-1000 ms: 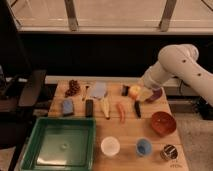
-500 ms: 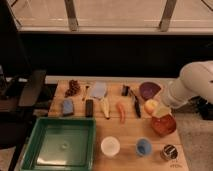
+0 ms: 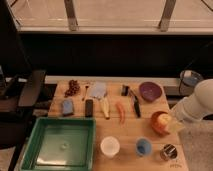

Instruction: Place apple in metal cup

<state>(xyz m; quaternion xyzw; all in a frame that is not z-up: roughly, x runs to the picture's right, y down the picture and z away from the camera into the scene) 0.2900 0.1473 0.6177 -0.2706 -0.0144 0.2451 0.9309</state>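
The apple [image 3: 161,119], orange-yellow with a reddish blush, sits in my gripper [image 3: 168,120] at the right side of the wooden table, just above a red bowl [image 3: 156,129]. The white arm comes in from the right edge and hides most of the gripper. The gripper is shut on the apple. The metal cup [image 3: 168,151], small and shiny with a dark inside, stands near the table's front right corner, in front of the apple and apart from it.
A blue cup [image 3: 143,146] and a white cup [image 3: 109,146] stand left of the metal cup. A green tray [image 3: 40,131] fills the front left. A purple bowl [image 3: 150,91], knife [image 3: 135,104], carrot [image 3: 120,112], banana piece [image 3: 104,106], blue sponge [image 3: 67,106] and grapes [image 3: 73,87] lie further back.
The arm has swung from the middle back of the table to the right and toward the front, carrying the apple from near the purple bowl to above the red bowl.
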